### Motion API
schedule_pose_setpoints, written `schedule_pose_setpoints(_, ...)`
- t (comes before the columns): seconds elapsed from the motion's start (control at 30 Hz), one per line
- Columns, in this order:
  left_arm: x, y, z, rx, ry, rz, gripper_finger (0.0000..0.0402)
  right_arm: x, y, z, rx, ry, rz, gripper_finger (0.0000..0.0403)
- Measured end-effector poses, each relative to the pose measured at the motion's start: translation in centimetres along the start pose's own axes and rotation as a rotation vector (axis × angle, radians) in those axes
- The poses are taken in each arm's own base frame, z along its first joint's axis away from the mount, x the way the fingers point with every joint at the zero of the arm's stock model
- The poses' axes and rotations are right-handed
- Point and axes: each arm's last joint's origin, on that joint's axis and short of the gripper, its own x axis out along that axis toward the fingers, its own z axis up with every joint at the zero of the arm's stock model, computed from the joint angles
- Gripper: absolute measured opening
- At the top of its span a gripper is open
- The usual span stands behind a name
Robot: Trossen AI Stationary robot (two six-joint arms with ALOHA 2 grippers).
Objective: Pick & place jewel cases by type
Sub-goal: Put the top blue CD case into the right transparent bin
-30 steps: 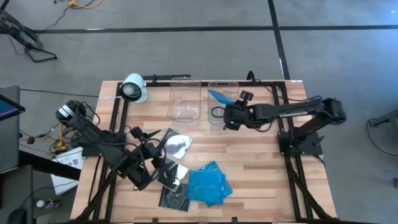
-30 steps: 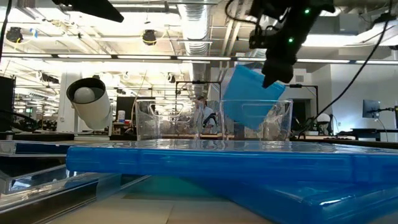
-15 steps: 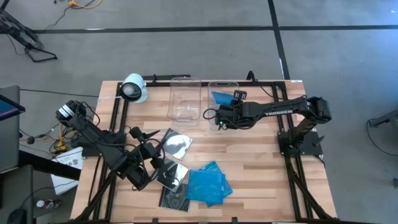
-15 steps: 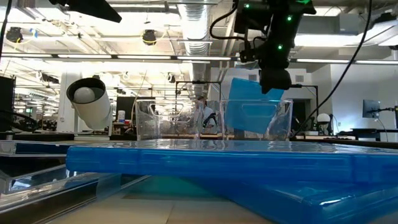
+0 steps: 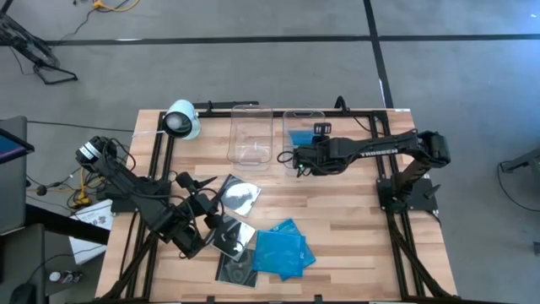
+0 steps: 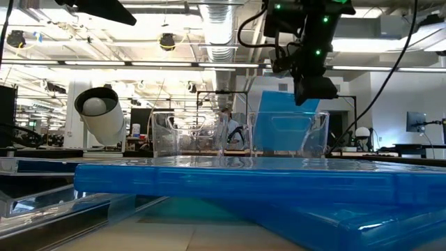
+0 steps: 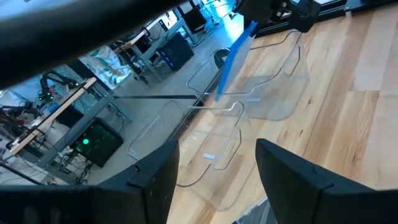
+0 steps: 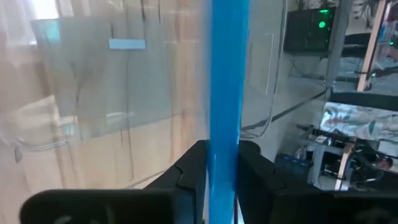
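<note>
My right gripper is over the right clear tub and is shut on a translucent blue jewel case. The case stands on edge with its lower part inside that tub. My left gripper is open and empty, well above the pile near the table's near left. The pile holds clear/black jewel cases with silver discs and blue jewel cases, all lying flat on the table. The blue case in the tub also shows in the left wrist view. My right gripper pinches the blue jewel case near its upper edge between its two fingers, one on each flat face. The fingers come from above, pointing down. The case hangs nearly upright and edge-on inside the right tub. I cannot tell whether it touches the tub's bottom.
A second clear tub stands just left of the right one at the table's far side. A white dome-shaped device sits at the far left. Bare wood lies between the tubs and the pile and on the near right.
My right gripper has moved a little toward the table's left over the right tub and has turned the blue case from tilted to nearly upright. The case now sits lower in the tub. My left arm has kept still.
</note>
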Motion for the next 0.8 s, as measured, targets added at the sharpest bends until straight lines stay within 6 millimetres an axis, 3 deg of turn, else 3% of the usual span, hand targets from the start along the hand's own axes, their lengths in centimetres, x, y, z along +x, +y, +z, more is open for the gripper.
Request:
schedule_pose_setpoints(0.57, 0.0, 0.0, 0.0, 0.000, 0.007, -0.005, 0.0208, 0.6, -0.5, 0.1, 0.040, -0.008, 0.022, 0.0104)
schedule_pose_setpoints(0.8, 0.0, 0.0, 0.0, 0.000, 0.007, -0.005, 0.0208, -0.9, -0.7, 0.6, 0.010, -0.039, 0.049, 0.0125)
